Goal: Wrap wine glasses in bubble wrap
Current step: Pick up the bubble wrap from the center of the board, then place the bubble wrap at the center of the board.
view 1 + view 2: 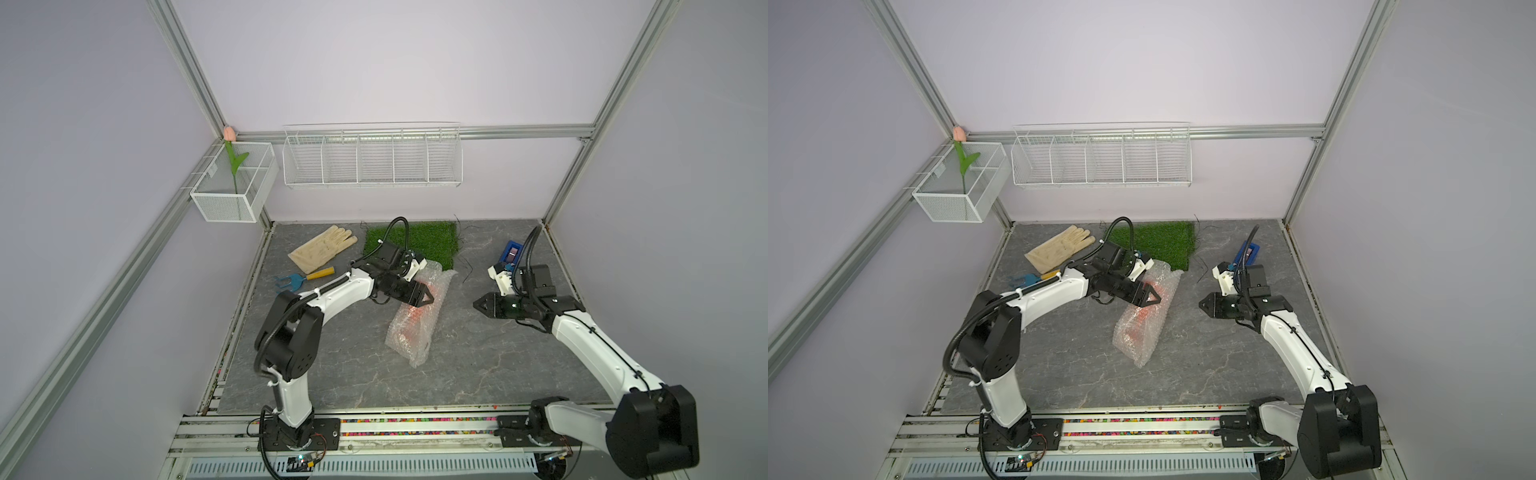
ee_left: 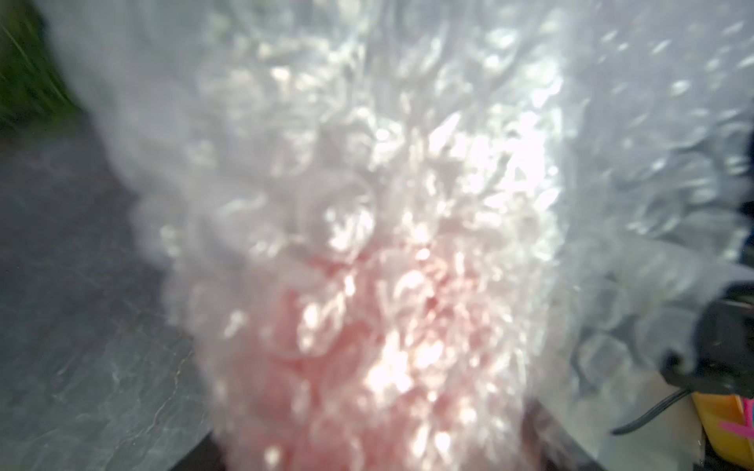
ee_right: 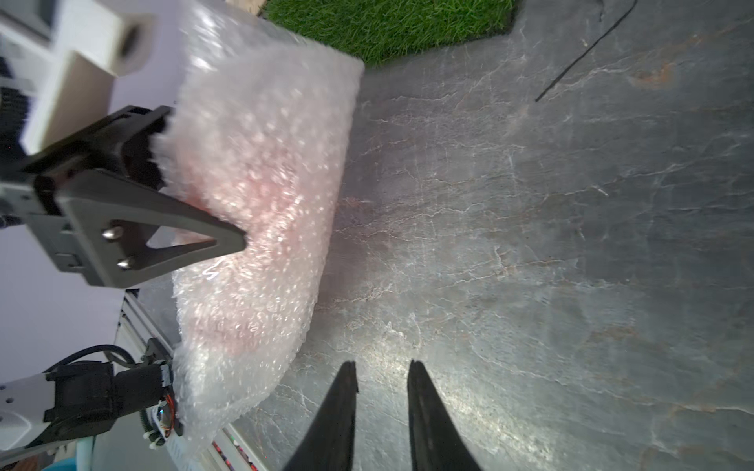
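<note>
Blurred bubble wrap (image 2: pixel 367 183) fills the left wrist view, the orange-red goblet (image 2: pixel 347 367) showing pink inside it. In both top views this bundle lies mid-counter (image 1: pixel 478 374), its far end by the grass mat (image 1: pixel 415 241). The left pincer (image 1: pixel 428 298) straddles it, jaws wide, one fingertip denting the film; whether it grips, I cannot tell. The right pincer (image 3: pixel 381 369) hangs apart, slightly open, empty

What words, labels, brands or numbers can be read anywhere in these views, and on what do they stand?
None can be read in any view.
The blue box: a dark panel on it, too small to tell if printed.
The yellow part with a pink mark, left wrist view: blurred, unreadable.
The bubble wrap and the glove: no print visible.
</note>
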